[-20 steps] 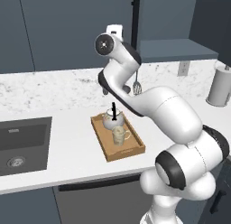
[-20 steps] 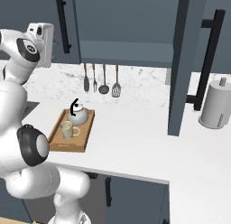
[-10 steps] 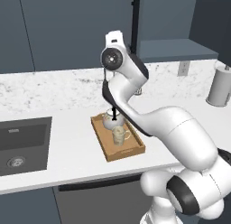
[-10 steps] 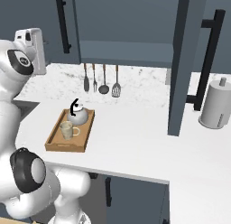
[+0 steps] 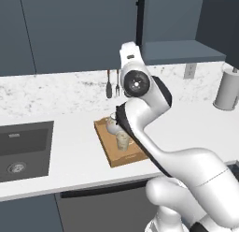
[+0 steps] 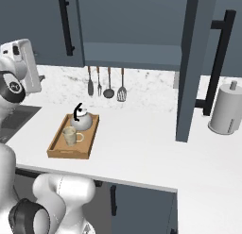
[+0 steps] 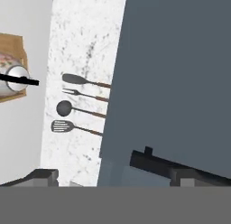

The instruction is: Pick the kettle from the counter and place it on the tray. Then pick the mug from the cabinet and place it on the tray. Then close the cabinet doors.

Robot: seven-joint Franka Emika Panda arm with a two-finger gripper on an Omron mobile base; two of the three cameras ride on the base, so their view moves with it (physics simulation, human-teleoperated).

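Kettle (image 6: 82, 121) and mug (image 6: 70, 135) both sat on the tray (image 6: 60, 149), mug just in front of the kettle, tray on the counter (image 6: 142, 148) below the hanging utensils (image 6: 105, 83), so what remained looked like the cabinet doors. Gripper (image 7: 112, 175) was released, fingers spread wide with nothing between them, raised well above the tray and facing the left cabinet door (image 7: 180, 74), its black bar handle (image 7: 162, 166) right by one fingertip. Right cabinet door (image 6: 193, 68) stood swung out over the counter, edge-on to the right base camera, its bar handle (image 6: 218, 63) facing the canister (image 6: 226, 110). Risks as I judged them: the arm's elbow hung back clear of the tray, but a wide swing toward either door could clip the kettle's upright handle or knock the mug; open fingers could snag the bar handle rather than push the panel flat; pushing too near the hinge could stall the door short of closed; the right door's sweep passed near the canister side. Count: one kettle, one mug, one tray, two doors, two bar handles, four hanging utensils, one canister, one sink (image 5: 23, 147)
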